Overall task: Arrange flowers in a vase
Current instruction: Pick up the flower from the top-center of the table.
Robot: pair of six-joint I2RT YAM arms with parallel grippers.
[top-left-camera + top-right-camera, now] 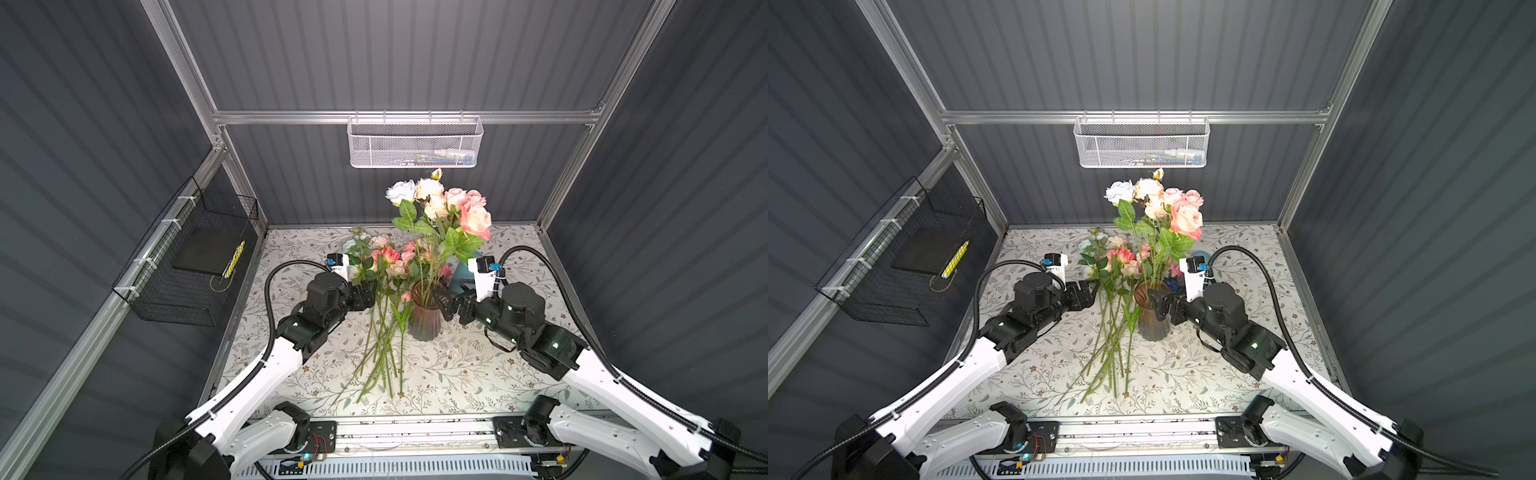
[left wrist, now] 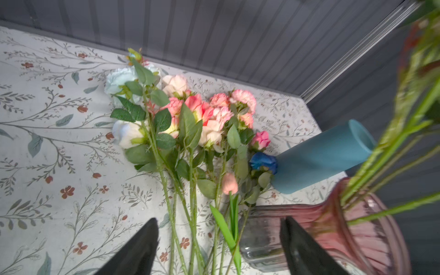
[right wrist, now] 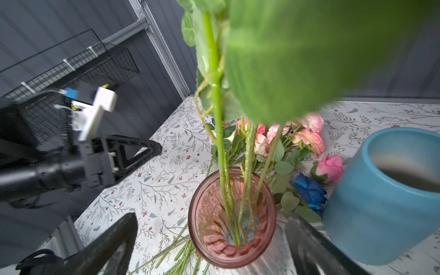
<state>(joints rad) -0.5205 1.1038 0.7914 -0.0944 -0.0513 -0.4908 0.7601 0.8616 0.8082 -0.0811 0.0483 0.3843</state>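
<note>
Toward the middle of the floral-print table (image 1: 478,374), a pink glass vase (image 1: 424,320) stands upright. It already holds several flowers (image 1: 455,208): pink, peach and cream roses and one pale blue one, rising on long green stems well above the rim. In the right wrist view those stems drop through the mouth and gather at the bottom of the glass.

Just beside the vase, on the left arm's side, the loose flowers (image 1: 384,259) lie flat in a bundle. Their blooms point toward the back wall and their stems fan out toward the front edge. A dark blue rose (image 2: 263,163) lies at the edge of this bundle, close against a teal ceramic vase (image 2: 321,154) that sits behind the pink one.

The left hand (image 1: 370,291) hovers well above the leafy upper stems of the bundle. Its fingers (image 2: 142,247) are spread, and the stems lie well below them, ungripped. The right hand (image 1: 446,301) sits at the vase's rim on the opposite side. It is released, and the right wrist view shows a gap between each finger and the glass, so it holds nothing.

A white mesh basket (image 1: 415,143) hangs on the back wall, and a black wire basket (image 1: 187,257) hangs on the side wall.
</note>
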